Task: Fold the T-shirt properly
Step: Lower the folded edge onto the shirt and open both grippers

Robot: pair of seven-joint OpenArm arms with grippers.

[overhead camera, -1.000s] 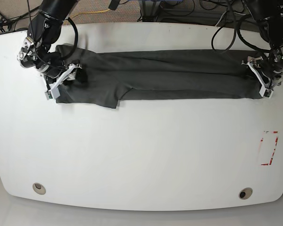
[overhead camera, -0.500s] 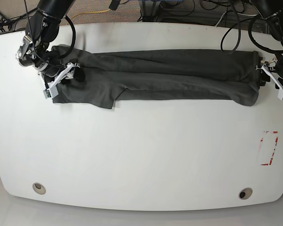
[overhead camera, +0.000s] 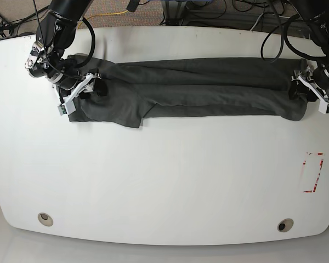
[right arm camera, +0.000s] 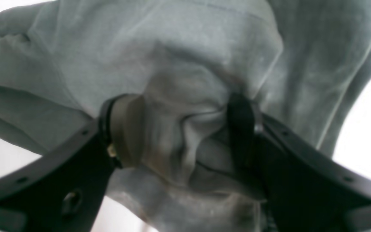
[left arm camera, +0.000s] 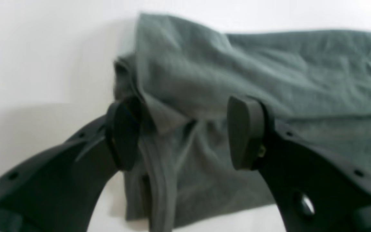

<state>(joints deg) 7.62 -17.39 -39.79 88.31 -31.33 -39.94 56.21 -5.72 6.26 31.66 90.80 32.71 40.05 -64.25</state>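
The dark grey T-shirt [overhead camera: 197, 87] lies stretched in a long, narrow band across the far half of the white table [overhead camera: 164, 181]. My right gripper [overhead camera: 86, 87] is at its left end in the base view. In the right wrist view, this gripper [right arm camera: 185, 129] is part open around a thick puckered bunch of the T-shirt [right arm camera: 204, 42]. My left gripper [overhead camera: 306, 93] is at the other end. In the left wrist view, this gripper [left arm camera: 184, 135] is open and straddles the hem fold of the T-shirt [left arm camera: 269, 71], which rests on the table.
A red-marked rectangle [overhead camera: 312, 172] is on the table at the right. Two round holes [overhead camera: 45, 219] [overhead camera: 285, 225] sit near the front edge. Cables [overhead camera: 219, 11] run behind the far edge.
My left gripper, off the shirt's end half a second ago, has moved back over it. My right gripper and the whole shirt have shifted slightly to the right in the base view.
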